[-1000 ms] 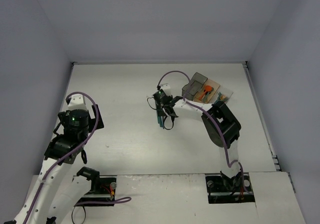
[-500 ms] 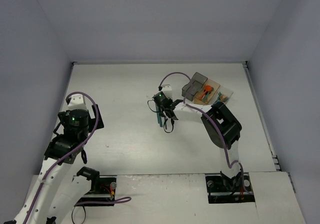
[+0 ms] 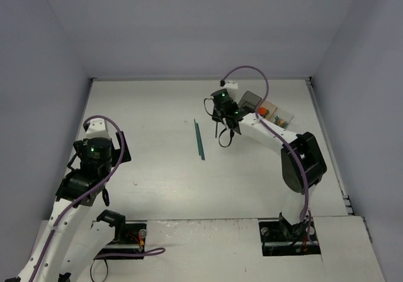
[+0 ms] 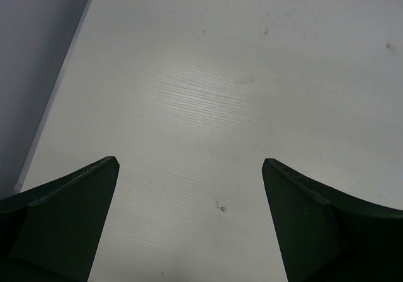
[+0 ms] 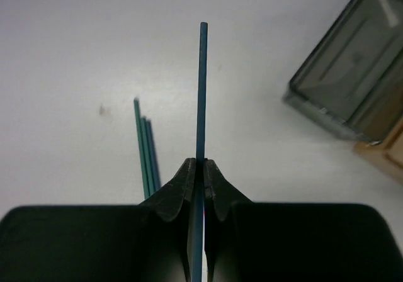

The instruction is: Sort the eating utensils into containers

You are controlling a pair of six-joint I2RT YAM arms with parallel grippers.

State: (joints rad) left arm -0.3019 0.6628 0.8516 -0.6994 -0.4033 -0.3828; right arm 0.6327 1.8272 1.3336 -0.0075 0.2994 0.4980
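The right gripper (image 5: 203, 169) has its fingers pressed together on a slim teal utensil (image 5: 202, 87), held above the white table (image 3: 145, 112) near the row of containers. In the right wrist view the piece shows edge-on as a thin straight bar. Its near end runs past the finger pads and off the picture's bottom edge, so it cannot be told whether it is a fork, spoon or knife. Just left of it, a small bundle of teal utensils (image 5: 146, 156) lies flat on the table, side by side. Their near ends are cut off by the black gripper body, and from overhead they merge into a single teal line. The smoky dark grey bin (image 5: 352, 87) sits to the right of the held piece, running off the picture's edge, its inside too murky to read. Only a corner of the orange-tan bin (image 5: 385, 155) shows beside it. From above, the right arm crosses part of the row. Something orange-red (image 3: 261, 111) lies in the middle bin, and the contents of the clear bin (image 3: 283, 119) are too small to make out. Well apart on the left side, the left gripper (image 4: 190, 162) hangs with its fingers wide apart over bare tabletop, holding nothing.
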